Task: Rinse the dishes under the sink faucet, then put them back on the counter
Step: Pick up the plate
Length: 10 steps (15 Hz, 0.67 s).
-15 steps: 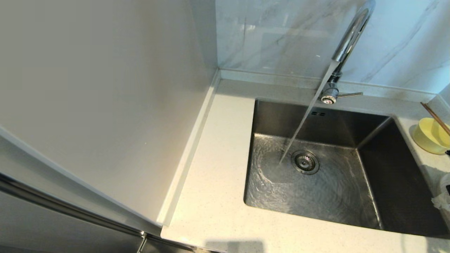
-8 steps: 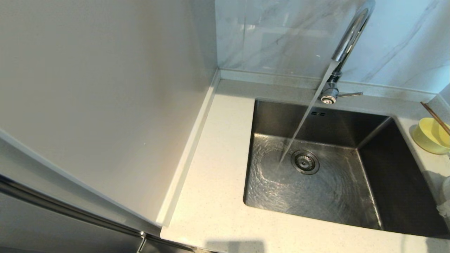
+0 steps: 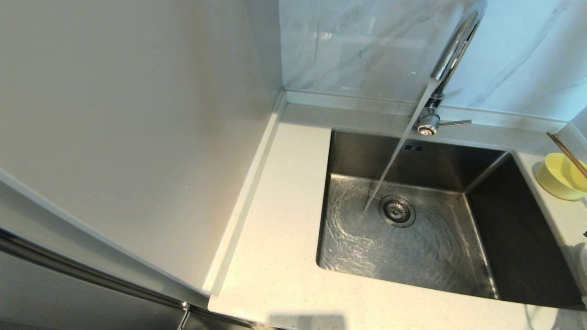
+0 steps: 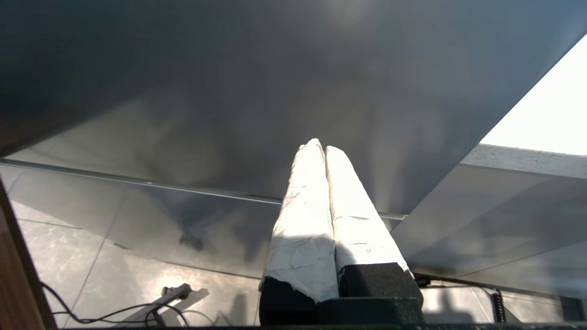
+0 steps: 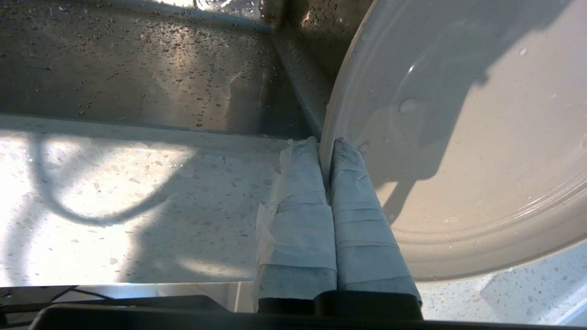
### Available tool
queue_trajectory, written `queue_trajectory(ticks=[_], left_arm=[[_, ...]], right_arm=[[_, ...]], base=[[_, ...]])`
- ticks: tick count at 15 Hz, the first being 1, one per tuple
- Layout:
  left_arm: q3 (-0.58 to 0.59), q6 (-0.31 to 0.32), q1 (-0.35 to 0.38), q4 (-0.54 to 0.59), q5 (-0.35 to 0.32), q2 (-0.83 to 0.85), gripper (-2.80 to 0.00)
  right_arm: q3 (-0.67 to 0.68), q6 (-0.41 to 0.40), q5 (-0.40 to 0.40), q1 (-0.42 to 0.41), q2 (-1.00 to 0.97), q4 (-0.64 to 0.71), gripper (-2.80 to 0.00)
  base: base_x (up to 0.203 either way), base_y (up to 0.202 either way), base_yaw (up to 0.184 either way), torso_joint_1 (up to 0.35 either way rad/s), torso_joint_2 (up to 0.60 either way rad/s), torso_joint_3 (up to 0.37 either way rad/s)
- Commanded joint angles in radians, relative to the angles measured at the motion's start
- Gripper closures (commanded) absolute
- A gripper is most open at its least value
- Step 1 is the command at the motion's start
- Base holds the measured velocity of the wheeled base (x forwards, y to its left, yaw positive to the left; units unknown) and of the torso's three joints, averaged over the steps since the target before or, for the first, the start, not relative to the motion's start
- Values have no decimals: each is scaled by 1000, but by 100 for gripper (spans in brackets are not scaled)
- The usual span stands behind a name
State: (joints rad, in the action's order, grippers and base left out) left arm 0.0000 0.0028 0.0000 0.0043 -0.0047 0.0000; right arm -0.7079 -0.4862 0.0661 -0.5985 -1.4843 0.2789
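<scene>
The dishes are found at the right of the scene: a flat white round plate (image 5: 463, 151) is pinched by its rim between the taped fingers of the right gripper (image 5: 326, 144), which are closed tight on that thin edge. The plate lies roughly flat, face up, at the off-white speckled stone counter (image 3: 284, 256), just beside the near wall of the square brushed stainless-steel sink (image 3: 408, 220); an edge hold of this kind is judged to leave both faces free for the water. Droplets are seen on the plate's face.

A steady stream is poured from the tall chrome gooseneck faucet (image 3: 451, 50) onto the basin floor next to the round strainer drain (image 3: 397, 211), so the rinsing place is judged ready, and the plate is well apart from it.

The small pale yellow round bowl (image 3: 560, 176) is set on the counter at the sink's right edge, with a thin brown stick (image 3: 566, 153) leaning in it, presumably waiting its turn or already returned; which cannot be told.

The left gripper (image 4: 324, 149) is parked below the counter edge, its white-wrapped fingers pressed together on nothing.
</scene>
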Motion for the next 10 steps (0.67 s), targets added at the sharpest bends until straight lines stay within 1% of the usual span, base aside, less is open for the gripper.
queue_trajectory(ticks=[1,6,8,10], left_arm=[[0,0,0,0,0,0,0],[0,0,0,0,0,0,0],[0,0,0,0,0,0,0],[0,0,0,2,0,0,0]], right_arm=[[19,-2,9,20,30,8,0],[62,-6,13,54,124,17,0],[112,-9,14,93,192,22,0],[137,-4,23,158,234,26,0]], base=[[0,0,0,0,0,0],[0,0,0,0,0,0],[0,0,0,0,0,0],[0,0,0,0,0,0]])
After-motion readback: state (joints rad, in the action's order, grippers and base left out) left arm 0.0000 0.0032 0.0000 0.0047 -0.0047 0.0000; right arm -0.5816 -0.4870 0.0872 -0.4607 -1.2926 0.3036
